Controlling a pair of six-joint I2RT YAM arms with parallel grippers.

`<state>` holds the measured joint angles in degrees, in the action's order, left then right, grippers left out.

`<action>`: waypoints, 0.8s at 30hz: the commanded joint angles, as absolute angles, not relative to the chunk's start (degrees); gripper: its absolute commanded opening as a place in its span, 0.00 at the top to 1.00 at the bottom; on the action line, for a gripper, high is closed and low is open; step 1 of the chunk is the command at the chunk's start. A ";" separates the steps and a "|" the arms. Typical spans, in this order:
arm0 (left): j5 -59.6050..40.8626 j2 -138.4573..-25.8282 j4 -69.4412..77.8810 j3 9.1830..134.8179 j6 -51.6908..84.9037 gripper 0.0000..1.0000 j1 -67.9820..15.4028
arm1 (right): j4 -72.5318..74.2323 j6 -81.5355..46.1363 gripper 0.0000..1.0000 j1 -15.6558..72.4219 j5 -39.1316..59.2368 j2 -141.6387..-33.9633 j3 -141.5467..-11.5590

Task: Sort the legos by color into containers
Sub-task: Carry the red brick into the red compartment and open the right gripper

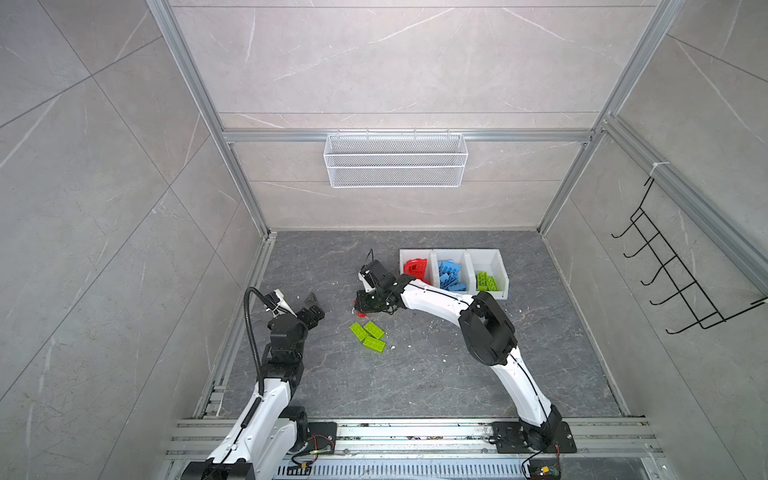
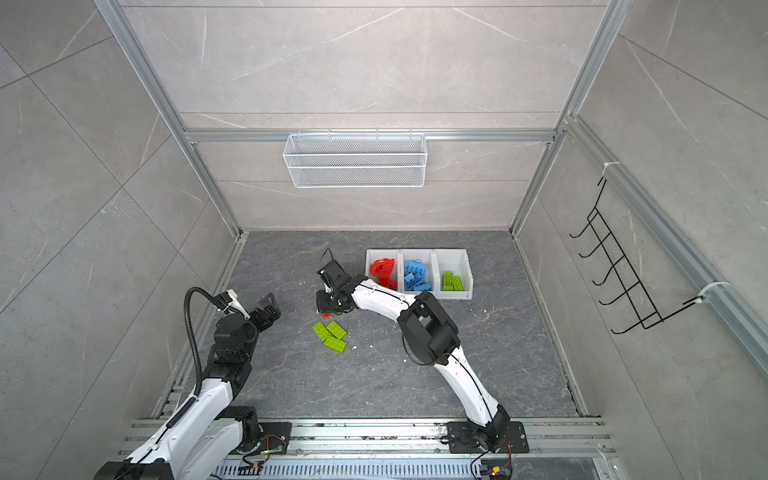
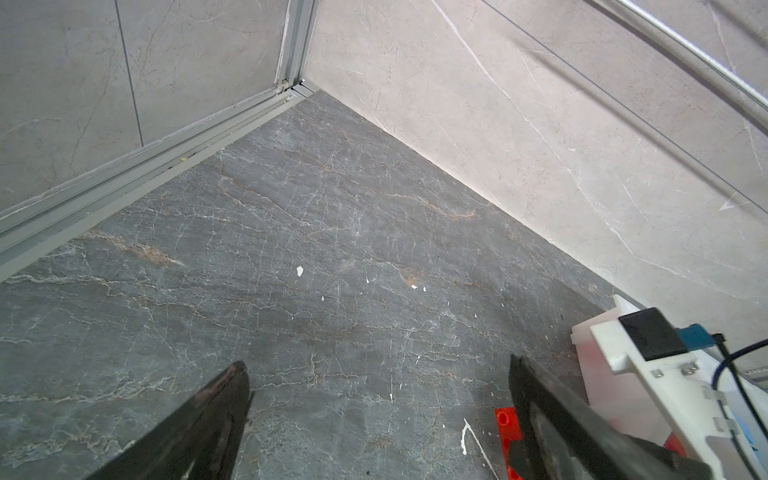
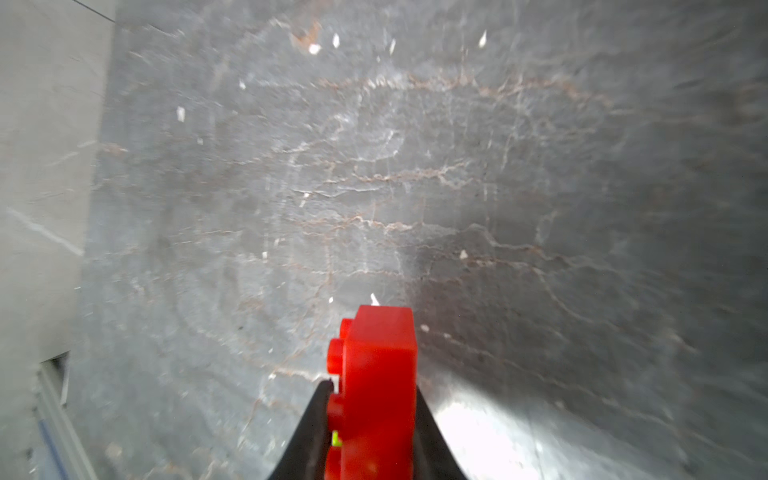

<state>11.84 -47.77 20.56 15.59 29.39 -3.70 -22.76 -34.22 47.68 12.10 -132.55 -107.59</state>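
Right wrist view: right gripper pinches a red lego brick at the table's middle. Likely next: lift and carry it to the red-filled bin near the back edge. Left gripper is spread, empty.

My right gripper showed only the black tips of its fingers in the right wrist view. The rest lay below the frame's edge, and so did the lower end of the red brick clamped between them. The stone floor there was smeared with blur, and the white flecks on it were too small to tell what they were. In both top views my gripper covered that brick but for a red sliver. My right arm hid the near corner of the red-filled bin. In the left wrist view my left gripper had its fingers cut off at the frame's edge — one hid most of a red studded piece. Whether it was the same brick I could not tell.
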 commanded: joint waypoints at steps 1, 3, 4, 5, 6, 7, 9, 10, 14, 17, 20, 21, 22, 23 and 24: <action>11.74 -47.08 22.06 15.22 29.05 0.00 -3.65 | -20.59 -32.54 0.75 45.73 13.82 -124.74 -104.90; 10.86 -47.65 22.75 15.17 29.01 0.00 -3.62 | -19.65 -32.35 0.75 44.02 14.18 -121.28 -101.51; 10.34 -47.96 23.09 15.22 29.01 0.00 -3.65 | -18.82 -32.35 0.75 42.71 14.50 -119.24 -99.48; 9.99 -48.23 23.27 15.38 29.00 0.00 -3.65 | -18.09 -32.40 0.75 41.43 15.03 -117.63 -97.60; 9.53 -48.53 23.38 15.54 29.00 0.00 -3.63 | -17.76 -32.47 0.75 39.92 15.63 -116.03 -95.82; 9.01 -48.87 23.80 15.52 29.00 0.00 -3.69 | -17.58 -32.38 0.75 38.30 16.08 -114.72 -94.37; 8.31 -49.72 24.32 15.56 29.16 0.00 -3.67 | -18.80 -30.74 0.76 36.04 15.06 -112.78 -92.82; 7.93 -50.20 24.60 15.71 29.33 0.00 -3.69 | -19.96 -29.40 0.75 34.76 14.77 -112.38 -92.93; 7.02 -51.74 25.31 15.91 29.30 0.00 -3.68 | -24.69 -25.76 0.75 31.02 13.68 -113.28 -95.51; 6.18 -52.44 25.75 16.07 29.10 0.00 -3.65 | -27.53 -23.65 0.75 29.69 12.50 -115.13 -98.41; 6.00 -53.25 25.98 16.32 28.98 0.00 -3.69 | -26.60 -23.82 0.75 28.21 13.22 -116.42 -98.79; 5.83 -53.41 25.99 16.43 29.00 0.00 -3.69 | -26.29 -23.82 0.75 27.82 12.96 -116.90 -98.83; 5.57 -53.59 26.01 16.51 28.89 0.00 -3.68 | -26.35 -23.69 0.75 27.51 12.72 -117.51 -99.31; 5.38 -53.74 26.19 16.51 28.91 0.00 -3.69 | -26.77 -23.36 0.75 27.35 12.50 -118.25 -100.04; 5.07 -53.82 26.36 16.59 28.89 0.00 -3.68 | -27.67 -22.98 0.75 27.25 12.61 -119.32 -101.25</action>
